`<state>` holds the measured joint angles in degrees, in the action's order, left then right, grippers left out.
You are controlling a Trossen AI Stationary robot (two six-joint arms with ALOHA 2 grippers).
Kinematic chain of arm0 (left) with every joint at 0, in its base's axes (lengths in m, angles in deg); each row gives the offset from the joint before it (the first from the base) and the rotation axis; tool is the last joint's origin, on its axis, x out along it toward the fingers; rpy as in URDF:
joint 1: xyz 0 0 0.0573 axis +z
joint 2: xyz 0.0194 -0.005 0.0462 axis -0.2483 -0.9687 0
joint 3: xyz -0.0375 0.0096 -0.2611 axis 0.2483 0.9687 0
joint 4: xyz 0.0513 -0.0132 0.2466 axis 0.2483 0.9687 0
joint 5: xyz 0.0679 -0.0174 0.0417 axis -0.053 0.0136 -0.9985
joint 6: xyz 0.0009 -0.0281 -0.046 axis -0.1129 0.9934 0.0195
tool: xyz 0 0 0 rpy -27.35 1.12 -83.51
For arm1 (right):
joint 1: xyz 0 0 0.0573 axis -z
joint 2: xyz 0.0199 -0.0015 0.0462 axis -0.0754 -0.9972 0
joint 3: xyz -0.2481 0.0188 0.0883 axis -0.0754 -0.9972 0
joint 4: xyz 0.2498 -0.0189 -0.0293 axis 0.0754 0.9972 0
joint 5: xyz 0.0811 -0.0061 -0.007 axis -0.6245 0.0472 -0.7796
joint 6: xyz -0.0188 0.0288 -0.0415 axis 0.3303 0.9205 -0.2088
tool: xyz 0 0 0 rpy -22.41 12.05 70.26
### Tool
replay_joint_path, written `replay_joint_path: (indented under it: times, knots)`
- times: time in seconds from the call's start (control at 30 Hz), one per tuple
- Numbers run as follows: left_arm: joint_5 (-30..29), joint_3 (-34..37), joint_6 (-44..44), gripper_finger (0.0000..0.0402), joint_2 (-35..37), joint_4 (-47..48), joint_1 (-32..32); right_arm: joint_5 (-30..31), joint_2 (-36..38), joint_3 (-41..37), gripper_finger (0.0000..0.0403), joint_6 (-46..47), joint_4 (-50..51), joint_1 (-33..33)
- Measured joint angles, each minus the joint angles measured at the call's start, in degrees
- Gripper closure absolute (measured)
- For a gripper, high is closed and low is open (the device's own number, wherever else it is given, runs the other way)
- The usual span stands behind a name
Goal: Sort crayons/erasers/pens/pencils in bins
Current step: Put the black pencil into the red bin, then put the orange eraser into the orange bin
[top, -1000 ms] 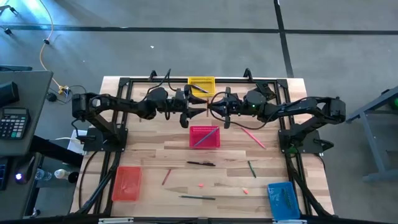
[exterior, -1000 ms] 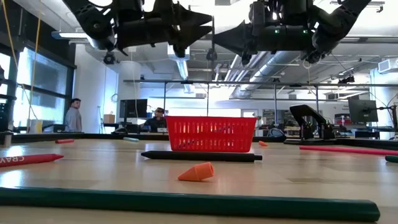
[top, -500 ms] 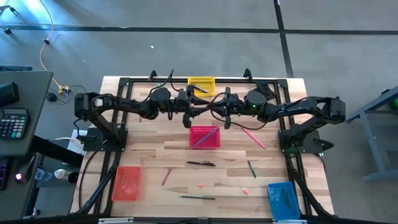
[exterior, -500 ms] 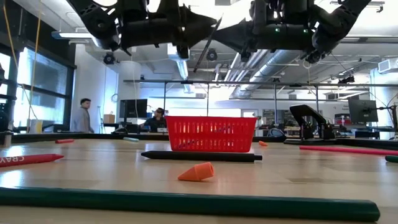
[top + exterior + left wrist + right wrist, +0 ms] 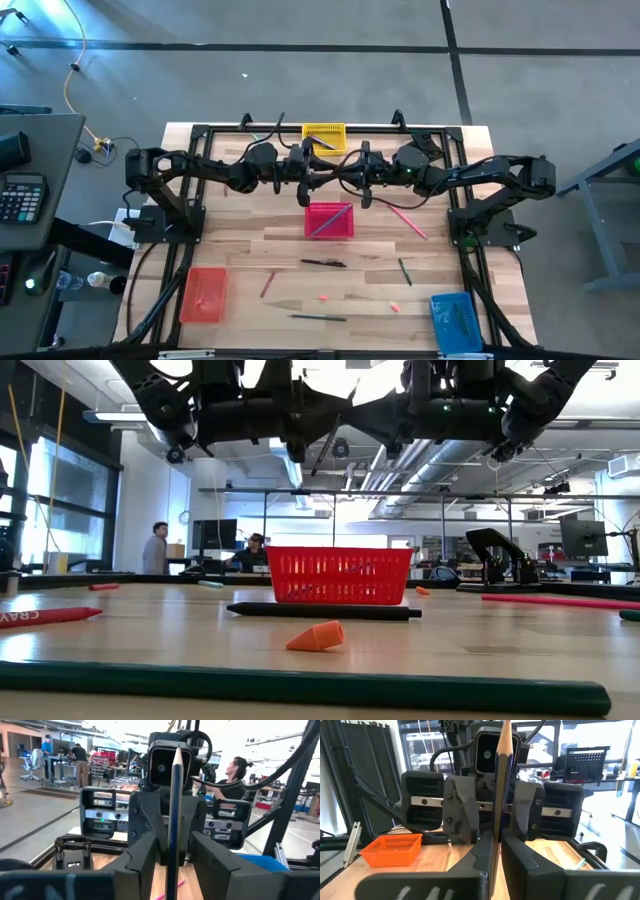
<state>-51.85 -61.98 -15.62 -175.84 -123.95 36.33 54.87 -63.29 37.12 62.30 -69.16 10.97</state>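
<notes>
Both grippers meet tip to tip in the air above the red bin. A grey-blue pencil stands slanted between them, its sharpened tip up. My right gripper is shut on the pencil. My left gripper is open, with one finger on either side of the same pencil; I cannot tell whether it touches it. My right gripper pinches the pencil's shaft between its two fingers, well below the sharpened tip. The fingers come level from the table's right side and lie across the pencil. The pencil is lifted clear, slanted, tip up, above the red bin.
The yellow bin is at the far edge, the orange bin near left, the blue bin near right. On the table lie a black pen, a pink pencil, green pencils, a crayon and erasers.
My left gripper has gone toward the table's right edge, up to my right gripper, and its fingers now stand around the pencil. My right gripper has kept nearly still, but the pencil has tilted from upright to slanted.
</notes>
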Motion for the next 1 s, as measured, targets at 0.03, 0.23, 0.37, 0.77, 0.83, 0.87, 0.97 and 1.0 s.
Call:
replay_joint_path:
  times: [0.03, 0.23, 0.37, 0.77, 0.83, 0.87, 0.97, 1.0]
  knots:
    - [0.33, -0.01, 0.0, 0.03, 0.0, -0.09, 0.01, -0.08, 0.02, 0.02, 0.0384, 0.04, 0.02, 0.0]
    - [1.47, -1.19, -0.01, 0.0341, 0.0, 0.34, 0.04, -1.02, 0.23, 0.02, 0.0385, 0.25, -0.12, 0.04]
    - [1.68, -1.22, -0.86, 0.0361, 0.0, 0.32, 0.04, -1.3, 0.24, 0.02, 0.0386, 1.23, 0.05, 0.06]
    - [1.85, -1.27, -1.03, 0.0384, 0.33, 1.41, 0.52, -1.06, 0.21, 0.13, 0.0386, 1.94, 2.57, 0.06]
    - [1.87, -1.27, -1.05, 0.0384, 0.37, 2.18, 0.52, -1.08, 0.17, 0.13, 0.0386, 1.96, 2.99, 0.06]
    - [1.86, -1.27, -1.08, 0.0384, 0.4, 2.34, 0.52, -1.08, 0.17, 0.13, 0.0386, 1.96, 3.02, 0.06]
    - [1.85, -1.27, -1.78, 0.0385, 0.5, 3.7, 0.52, -1.1, 0.15, 0.11, 0.0385, 1.94, 3.38, 0.06]
    - [1.83, -1.28, -1.99, 0.0385, 0.53, 4.36, 0.52, -1.1, 0.12, 0.06, 0.0385, 1.95, 3.62, 0.06]
